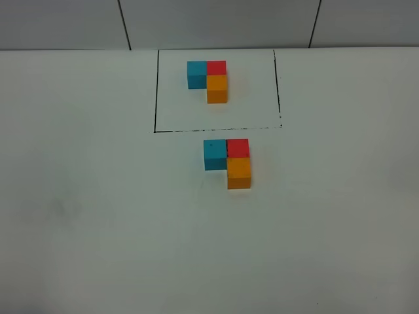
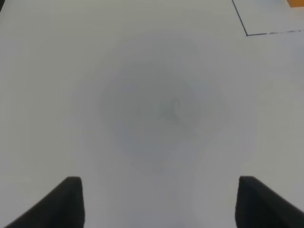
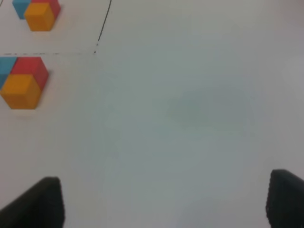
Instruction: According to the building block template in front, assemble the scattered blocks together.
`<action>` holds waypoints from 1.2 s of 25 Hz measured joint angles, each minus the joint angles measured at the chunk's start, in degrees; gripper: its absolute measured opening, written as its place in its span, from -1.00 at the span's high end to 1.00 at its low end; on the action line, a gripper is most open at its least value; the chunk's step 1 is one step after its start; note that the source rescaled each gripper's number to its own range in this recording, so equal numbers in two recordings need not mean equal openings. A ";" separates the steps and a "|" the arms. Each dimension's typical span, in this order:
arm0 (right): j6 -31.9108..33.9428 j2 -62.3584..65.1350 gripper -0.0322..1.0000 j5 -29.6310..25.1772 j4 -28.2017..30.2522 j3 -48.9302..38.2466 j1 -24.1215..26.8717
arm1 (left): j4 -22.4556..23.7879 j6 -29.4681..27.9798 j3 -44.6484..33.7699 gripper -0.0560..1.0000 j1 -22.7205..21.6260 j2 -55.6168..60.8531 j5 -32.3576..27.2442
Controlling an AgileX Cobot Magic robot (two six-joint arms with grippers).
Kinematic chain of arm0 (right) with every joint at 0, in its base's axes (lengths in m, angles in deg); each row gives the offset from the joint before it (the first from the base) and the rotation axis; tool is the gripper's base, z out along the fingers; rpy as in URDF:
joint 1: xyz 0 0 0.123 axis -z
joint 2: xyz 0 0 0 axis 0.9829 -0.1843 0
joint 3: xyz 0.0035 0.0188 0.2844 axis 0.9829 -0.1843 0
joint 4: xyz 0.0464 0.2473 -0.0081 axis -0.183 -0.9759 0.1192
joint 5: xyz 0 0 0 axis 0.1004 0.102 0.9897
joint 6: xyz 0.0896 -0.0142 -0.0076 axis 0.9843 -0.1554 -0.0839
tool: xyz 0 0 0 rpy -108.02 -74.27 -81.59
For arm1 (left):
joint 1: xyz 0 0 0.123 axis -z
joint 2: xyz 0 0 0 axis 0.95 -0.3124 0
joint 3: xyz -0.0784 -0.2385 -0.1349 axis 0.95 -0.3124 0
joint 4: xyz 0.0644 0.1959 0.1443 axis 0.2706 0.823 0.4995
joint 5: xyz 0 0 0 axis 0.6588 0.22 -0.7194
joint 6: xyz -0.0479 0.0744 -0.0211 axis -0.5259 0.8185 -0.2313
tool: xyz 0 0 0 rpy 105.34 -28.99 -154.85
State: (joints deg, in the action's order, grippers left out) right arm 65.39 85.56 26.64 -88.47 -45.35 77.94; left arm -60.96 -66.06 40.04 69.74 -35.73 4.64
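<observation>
The building block template is an L of blue, red and orange cubes inside a thin black rectangle at the back of the white table. Just in front of the frame, the scattered blocks sit pressed together in the same L: teal-blue, red, orange. The right wrist view shows this cluster, with its orange cube nearest, and the template beyond it. My right gripper is open over bare table, well away from the blocks. My left gripper is open and empty over bare table.
The black frame line runs just behind the assembled blocks, and its corner shows in the left wrist view. A grey panelled wall rises behind the table. Neither arm appears in the exterior high view.
</observation>
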 joint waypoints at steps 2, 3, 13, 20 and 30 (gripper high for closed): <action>0.00 0.00 -0.48 0.00 0.00 0.00 0.00 | 0.00 0.00 0.00 -0.06 0.00 0.00 0.00; 0.00 0.00 -0.48 0.00 0.00 0.00 0.00 | 0.00 0.00 0.00 -0.06 0.00 0.00 0.00; 0.00 0.00 -0.48 0.00 0.00 0.00 4.19 | 0.00 0.00 0.00 -0.06 0.00 0.00 0.00; 0.00 0.00 -0.48 0.00 0.00 0.00 4.19 | 0.00 0.00 0.00 -0.06 0.00 0.00 0.00; 0.00 0.00 -0.48 0.00 0.05 0.00 4.19 | 0.00 0.00 0.00 -0.06 0.00 0.00 0.00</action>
State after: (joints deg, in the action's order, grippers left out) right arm 65.39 85.56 26.64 -88.42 -45.35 82.14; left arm -60.96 -66.06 40.04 69.74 -35.73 4.64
